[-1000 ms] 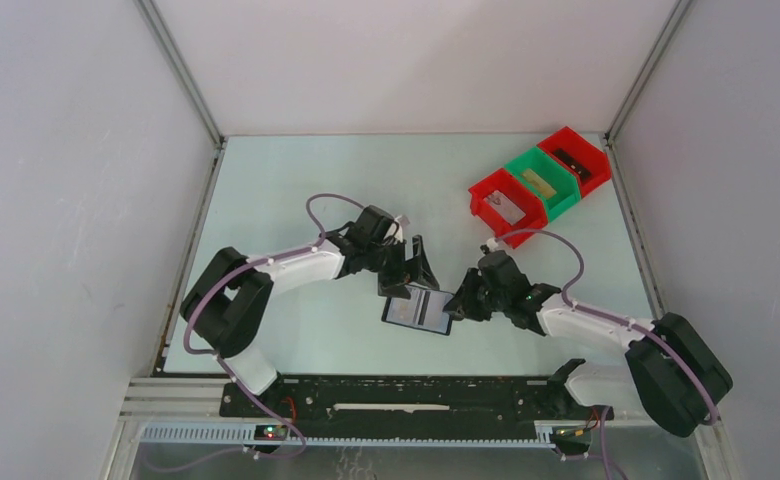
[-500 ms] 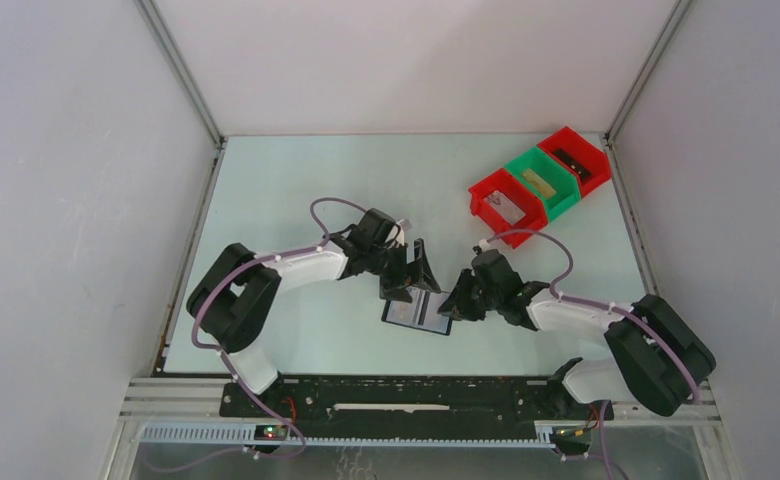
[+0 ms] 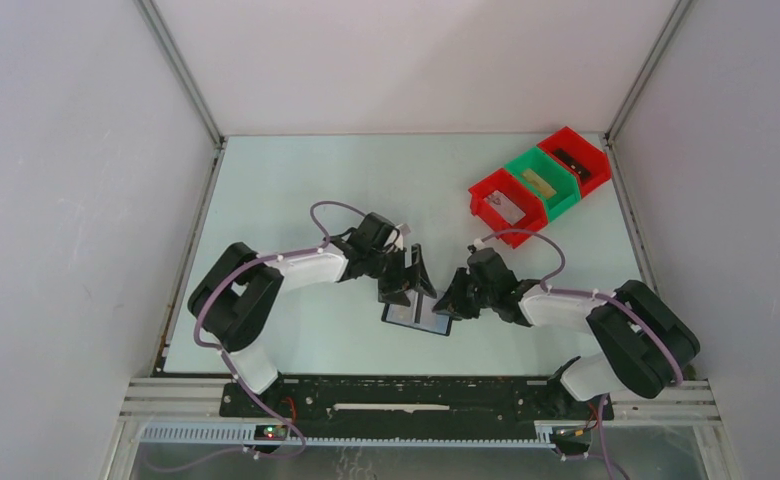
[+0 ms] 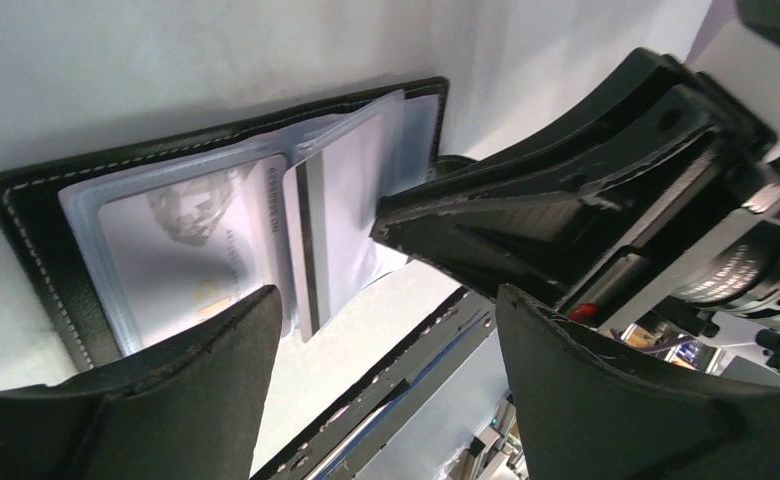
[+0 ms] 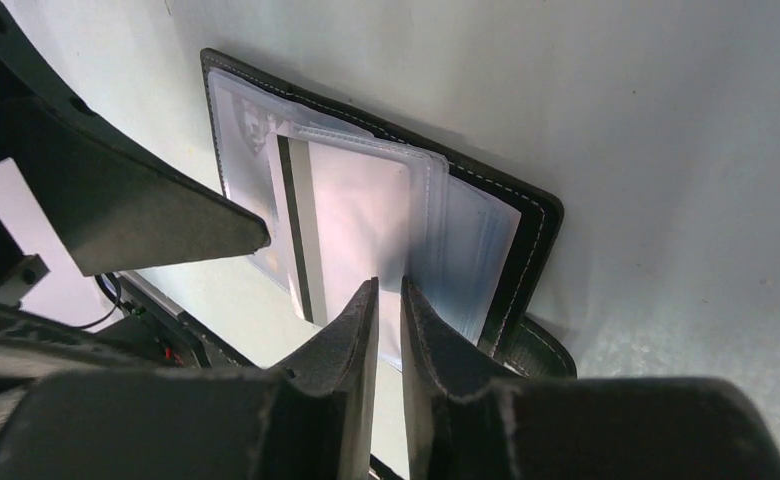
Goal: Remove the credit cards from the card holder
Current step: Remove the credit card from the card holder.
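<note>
the top external camera looks steeply down from high behind the near edge over the whole table, while both wrist cameras sit very close (facing each other from opposite sides) over the same open card holder.

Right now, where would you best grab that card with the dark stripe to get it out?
Probably by its long striped edge that pokes out of the clear sleeve, coming in low from that side. The striped card lies flat and thin, so only that overhang offers both faces. The left gripper points there.
</note>
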Motion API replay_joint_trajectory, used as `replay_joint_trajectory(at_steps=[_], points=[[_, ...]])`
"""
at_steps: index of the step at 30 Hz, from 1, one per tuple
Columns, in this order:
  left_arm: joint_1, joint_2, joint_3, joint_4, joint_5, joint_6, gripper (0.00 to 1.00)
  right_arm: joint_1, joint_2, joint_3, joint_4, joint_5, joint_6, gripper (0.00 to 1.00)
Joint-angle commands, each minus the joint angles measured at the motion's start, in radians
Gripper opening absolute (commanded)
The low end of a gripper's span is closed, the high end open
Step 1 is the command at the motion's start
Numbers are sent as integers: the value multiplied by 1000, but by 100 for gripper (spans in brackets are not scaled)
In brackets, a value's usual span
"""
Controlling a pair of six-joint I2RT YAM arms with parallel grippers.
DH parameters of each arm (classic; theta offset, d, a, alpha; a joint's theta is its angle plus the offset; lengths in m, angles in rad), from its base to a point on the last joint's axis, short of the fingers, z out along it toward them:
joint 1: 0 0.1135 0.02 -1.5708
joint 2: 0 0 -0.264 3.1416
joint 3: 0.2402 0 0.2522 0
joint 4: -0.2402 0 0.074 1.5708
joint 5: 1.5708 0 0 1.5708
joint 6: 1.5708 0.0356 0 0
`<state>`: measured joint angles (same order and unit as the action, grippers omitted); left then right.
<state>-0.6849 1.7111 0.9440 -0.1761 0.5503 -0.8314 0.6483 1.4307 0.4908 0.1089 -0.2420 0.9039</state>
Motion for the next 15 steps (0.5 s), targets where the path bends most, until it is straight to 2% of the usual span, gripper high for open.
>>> replay_joint_trajectory(at_steps=[1,9,15], points=[[7,-13,-36,1,-25,48,81,-15,24,-20,48,-3,17,22],[8,-7,-59,17,-38,75,68,-33,48,-41,94,-36,35,21],[8,-1,-100,110,1,40,54,-41,48,-43,94,-42,33,21]])
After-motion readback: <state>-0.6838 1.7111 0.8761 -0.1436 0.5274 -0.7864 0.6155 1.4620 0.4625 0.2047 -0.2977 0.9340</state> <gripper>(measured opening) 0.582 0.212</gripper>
